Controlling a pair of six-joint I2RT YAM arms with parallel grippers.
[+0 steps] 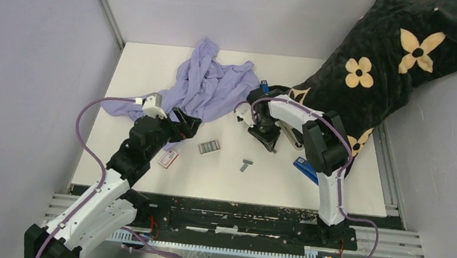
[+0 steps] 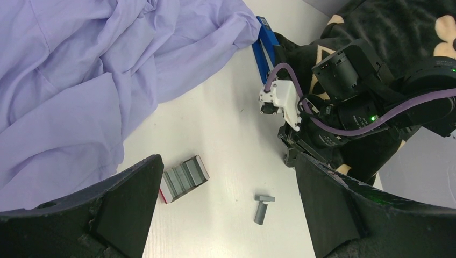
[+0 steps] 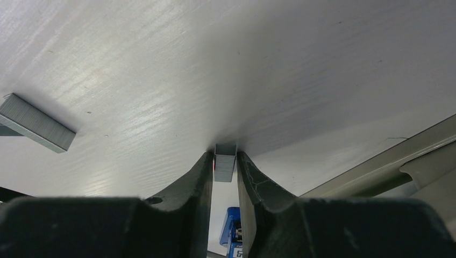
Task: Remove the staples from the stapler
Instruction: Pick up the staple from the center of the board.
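Staple strip (image 3: pixel 225 162) btwn R fingers (image 3: pixel 253 188), tip on table (image 3: pixel 279 64)

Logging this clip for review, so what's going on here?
The right claw pinches a short staple strip, its end against the white table. Two loose strips lie on the table nearby. The left claw hovers open beside the purple cloth, holding nothing. The blue stapler lies partly hidden under the right arm.

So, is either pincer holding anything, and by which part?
Right pincer pinches a staple strip across its sides, at the fingertips; left pincer holds nothing.
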